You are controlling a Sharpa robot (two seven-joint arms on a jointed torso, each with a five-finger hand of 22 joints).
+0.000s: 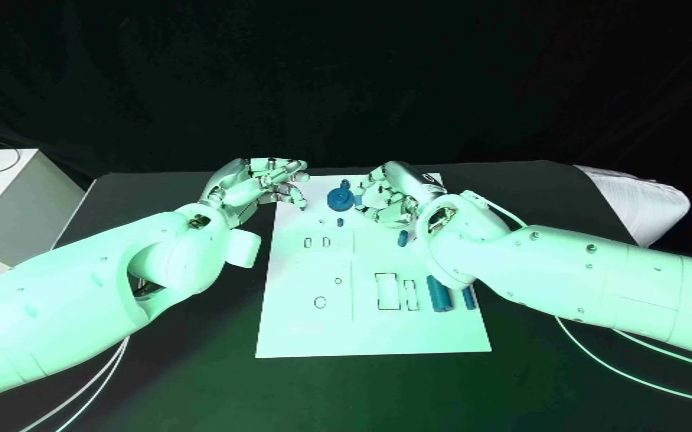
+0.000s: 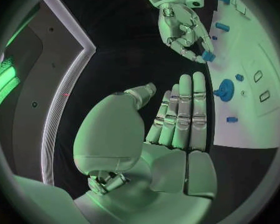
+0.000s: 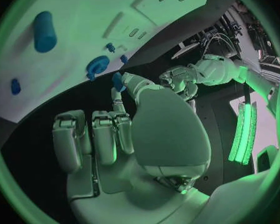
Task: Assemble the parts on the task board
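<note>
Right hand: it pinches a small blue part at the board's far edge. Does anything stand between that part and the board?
Nothing visible does. The right hand holds the small blue part just off the task board's far edge. The blue gear stands nearby on the board, beside the path. The left hand stays off the board's corner.

Black table (image 1: 577, 382) spans the lower frame. Black backdrop curtain (image 1: 346, 42) fills the upper half. White box (image 1: 29, 202) at left edge. White cables (image 1: 620, 337) trail at lower right.
</note>
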